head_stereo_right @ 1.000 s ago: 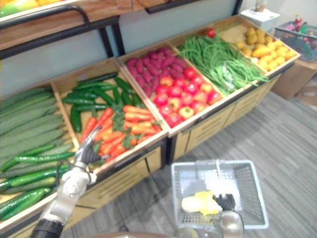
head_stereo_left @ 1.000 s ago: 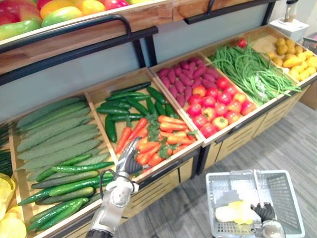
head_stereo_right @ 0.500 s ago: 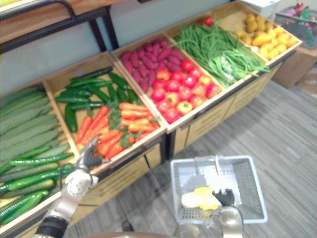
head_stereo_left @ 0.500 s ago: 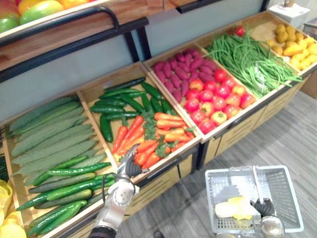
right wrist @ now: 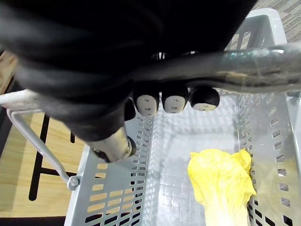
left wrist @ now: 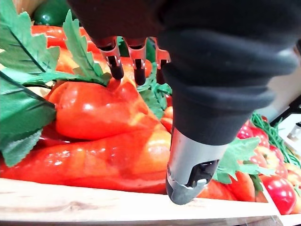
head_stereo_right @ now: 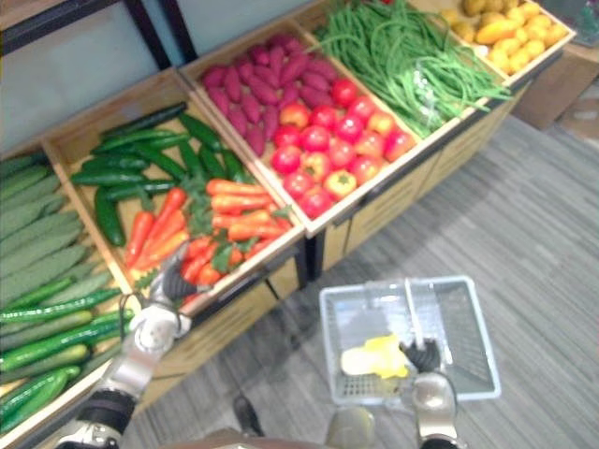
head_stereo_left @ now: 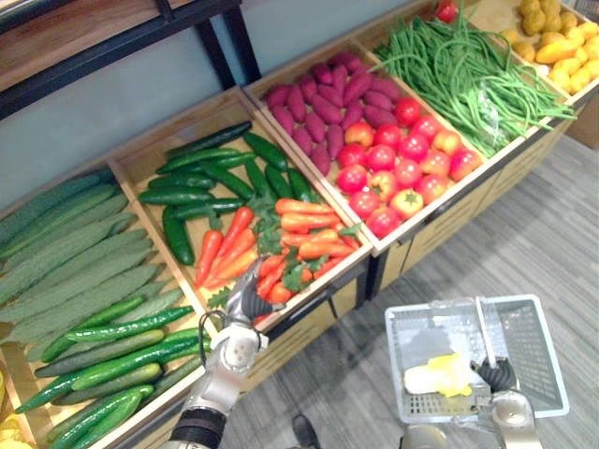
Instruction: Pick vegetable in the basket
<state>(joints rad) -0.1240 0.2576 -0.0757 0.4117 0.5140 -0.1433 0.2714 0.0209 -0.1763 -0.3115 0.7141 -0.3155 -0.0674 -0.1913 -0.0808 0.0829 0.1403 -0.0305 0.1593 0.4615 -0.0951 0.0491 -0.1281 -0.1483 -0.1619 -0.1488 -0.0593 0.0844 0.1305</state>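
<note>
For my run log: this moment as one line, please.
left hand open at carrots | right hand holds basket handle | yellow vegetable inside

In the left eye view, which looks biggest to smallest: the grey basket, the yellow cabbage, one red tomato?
1. grey basket
2. yellow cabbage
3. red tomato, though it lies farther from the camera, so it may look smaller.
</note>
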